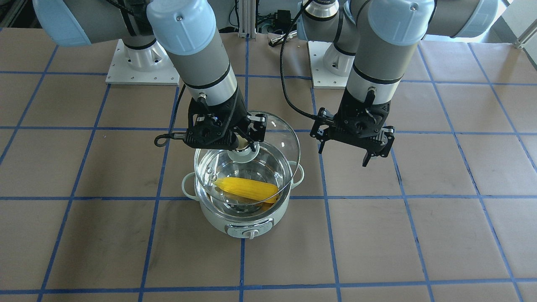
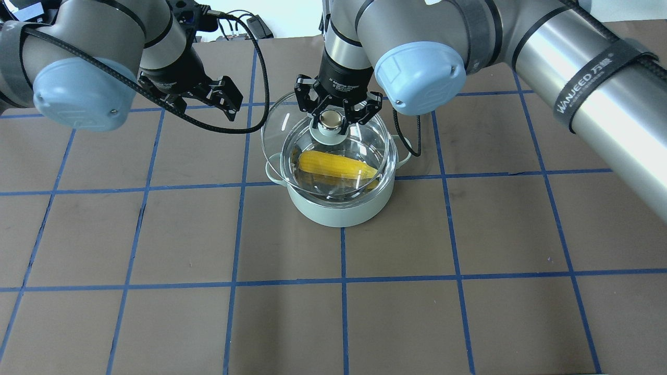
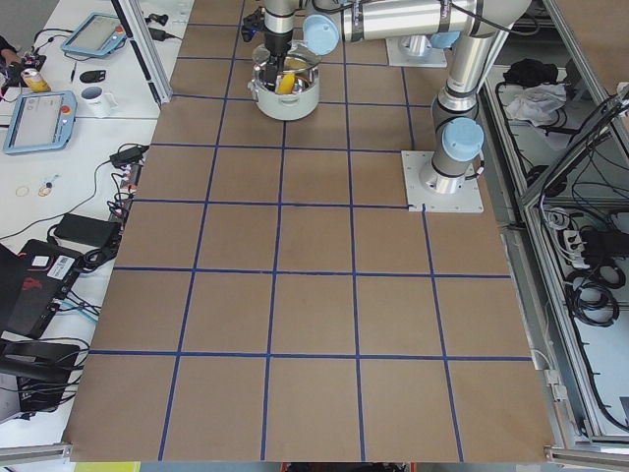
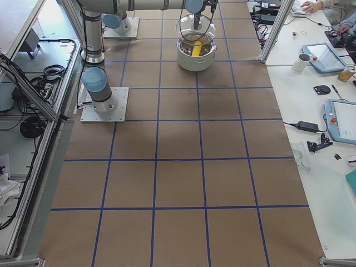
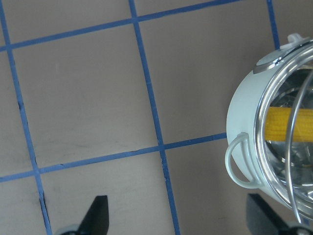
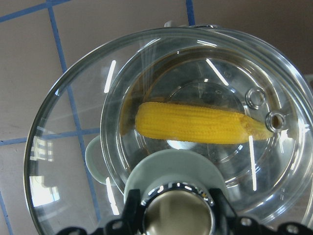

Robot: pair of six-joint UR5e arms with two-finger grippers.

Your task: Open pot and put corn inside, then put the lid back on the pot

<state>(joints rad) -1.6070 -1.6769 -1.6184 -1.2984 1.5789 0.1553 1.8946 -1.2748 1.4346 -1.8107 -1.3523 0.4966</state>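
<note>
The mint-green pot stands mid-table with the yellow corn lying inside it. My right gripper is shut on the beige knob of the glass lid and holds the lid tilted over the pot, shifted toward the robot's side. From overhead, the lid overlaps the pot, with the corn visible through it. The right wrist view looks through the lid at the corn. My left gripper is open and empty, hovering beside the pot.
The brown table is marked with a blue tape grid. The arm base plates stand at the robot's side. Operator desks with tablets lie beyond the table edge.
</note>
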